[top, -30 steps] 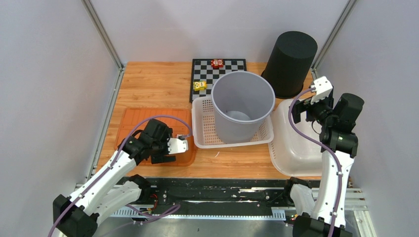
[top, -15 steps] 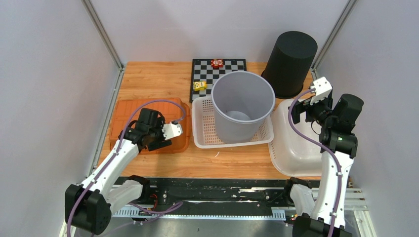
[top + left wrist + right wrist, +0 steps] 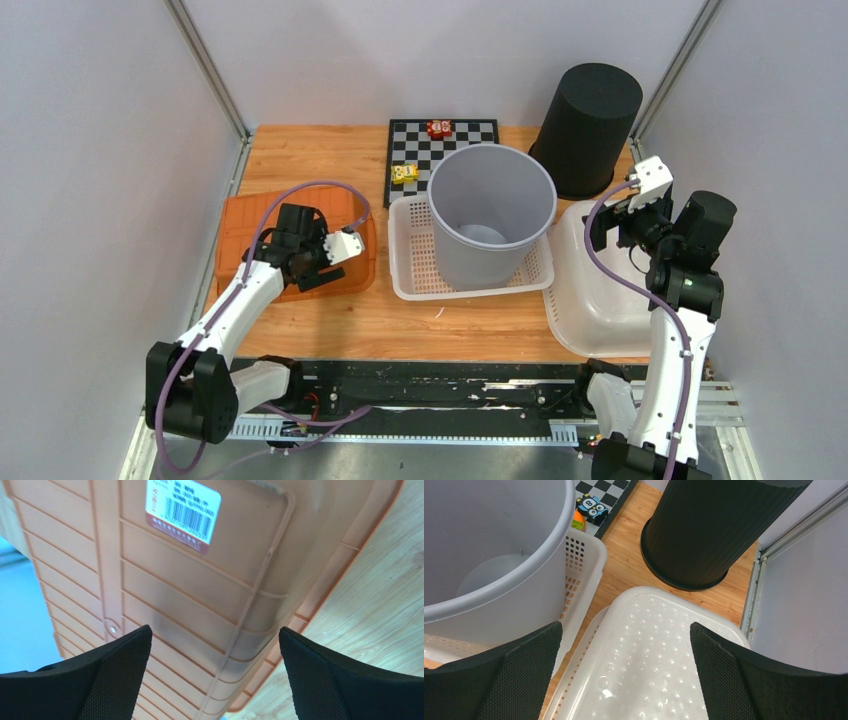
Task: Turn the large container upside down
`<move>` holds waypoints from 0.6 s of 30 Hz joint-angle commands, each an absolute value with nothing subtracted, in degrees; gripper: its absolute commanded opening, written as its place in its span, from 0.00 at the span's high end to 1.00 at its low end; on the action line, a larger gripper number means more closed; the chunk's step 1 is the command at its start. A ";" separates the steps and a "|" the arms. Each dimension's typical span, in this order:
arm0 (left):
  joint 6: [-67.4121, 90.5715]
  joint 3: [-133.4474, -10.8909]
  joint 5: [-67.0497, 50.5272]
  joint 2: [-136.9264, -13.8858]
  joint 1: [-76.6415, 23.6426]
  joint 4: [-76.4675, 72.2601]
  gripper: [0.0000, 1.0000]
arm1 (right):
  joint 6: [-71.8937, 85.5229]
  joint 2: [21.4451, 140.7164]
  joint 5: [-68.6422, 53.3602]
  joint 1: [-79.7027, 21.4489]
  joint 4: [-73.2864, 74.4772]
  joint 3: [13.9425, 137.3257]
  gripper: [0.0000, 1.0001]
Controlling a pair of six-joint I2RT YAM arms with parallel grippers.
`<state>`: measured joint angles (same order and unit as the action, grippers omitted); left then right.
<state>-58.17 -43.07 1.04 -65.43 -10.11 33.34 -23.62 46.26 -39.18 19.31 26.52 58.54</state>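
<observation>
The orange container (image 3: 238, 228) lies bottom up on the left side of the table (image 3: 300, 160). It is shallow, rectangular and translucent; its ribbed underside (with a white barcode label (image 3: 182, 515)) faces upward.

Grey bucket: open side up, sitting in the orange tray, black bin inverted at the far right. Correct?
No. The grey bucket stands in the white perforated basket, not the orange tray, as the top external view shows. Open side up and the inverted black bin at the far right are correct.

bucket (image 3: 482, 262) in basket (image 3: 413, 262), tray (image 3: 243, 226) left, tub (image 3: 592, 292) right, chessboard (image 3: 471, 132) behind
</observation>
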 commanded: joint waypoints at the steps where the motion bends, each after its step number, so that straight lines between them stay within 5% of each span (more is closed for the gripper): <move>1: -56.66 -47.38 -4.41 -63.35 -9.58 35.24 0.00 | -23.12 45.41 -40.79 20.20 25.31 57.38 0.00; 10: -54.62 -48.07 1.59 -49.52 -9.63 46.11 0.00 | -23.29 44.92 -41.03 20.16 25.14 57.10 0.00; 18: -51.40 -44.77 12.50 -50.47 -7.55 46.21 0.00 | -22.95 44.32 -41.52 20.17 25.14 57.03 0.00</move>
<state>-53.76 -46.44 7.62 -49.06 -9.54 44.53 -23.57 45.32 -39.53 19.31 26.28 57.93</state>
